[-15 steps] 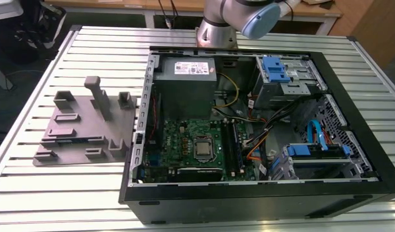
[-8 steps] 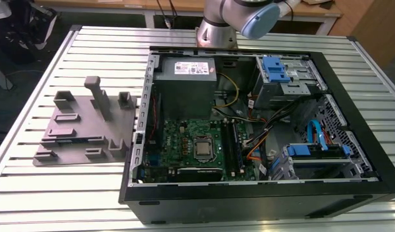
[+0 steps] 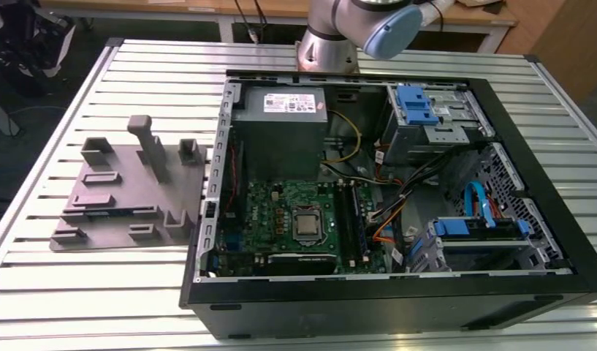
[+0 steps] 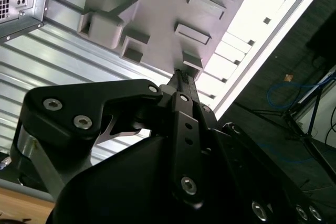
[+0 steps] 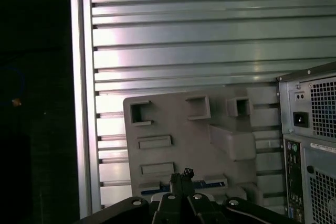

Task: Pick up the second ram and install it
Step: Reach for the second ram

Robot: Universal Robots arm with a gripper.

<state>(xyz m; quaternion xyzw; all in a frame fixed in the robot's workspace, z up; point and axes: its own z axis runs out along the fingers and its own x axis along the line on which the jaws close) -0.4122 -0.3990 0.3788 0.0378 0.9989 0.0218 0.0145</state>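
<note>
Grey fixture (image 5: 173, 129) held the second ram (image 5: 210, 184), lying flat-long and parallel to the flat blocks, one end toward the computer case (image 5: 310, 145). Gripper (image 5: 184, 174) hovered clear of it, fingers together, holding nothing.

Even, bright light in the exterior view — the tabletop (image 4: 251, 17) glares white in the second wrist view, the floor (image 4: 286, 135) beyond it dark.
</note>
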